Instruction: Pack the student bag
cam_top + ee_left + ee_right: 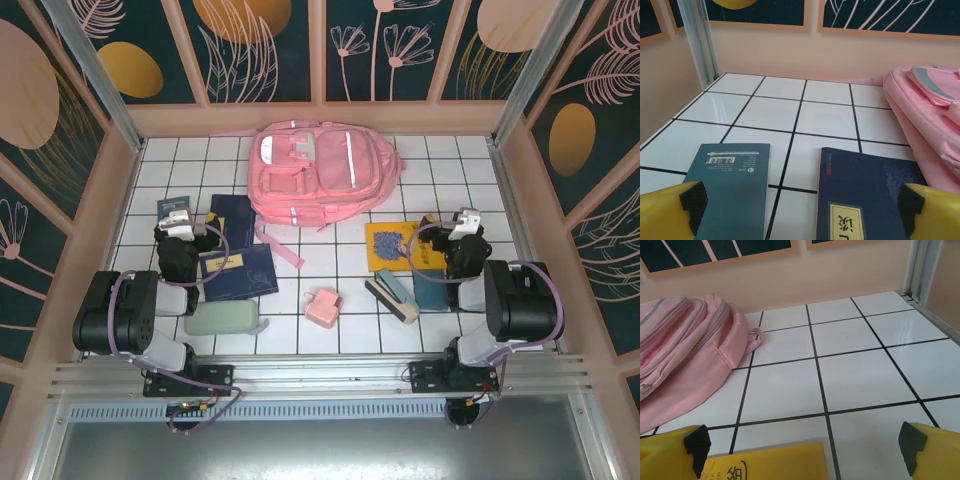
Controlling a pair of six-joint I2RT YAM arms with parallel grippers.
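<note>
Left wrist and right wrist: jaws spread fully wide, both empty.

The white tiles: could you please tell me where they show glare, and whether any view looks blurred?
Left wrist: a soft sheen on the tiles near the metal post, picture sharp. Right wrist: a brighter reflection on the tiles in the far right corner, also sharp. Top external: even light, and the stripes on the student bag gleam.

Teal booklet (pixel 730 185), navy book (pixel 865 190), yellow book (pixel 392 243), pink box (pixel 322 307)
</note>
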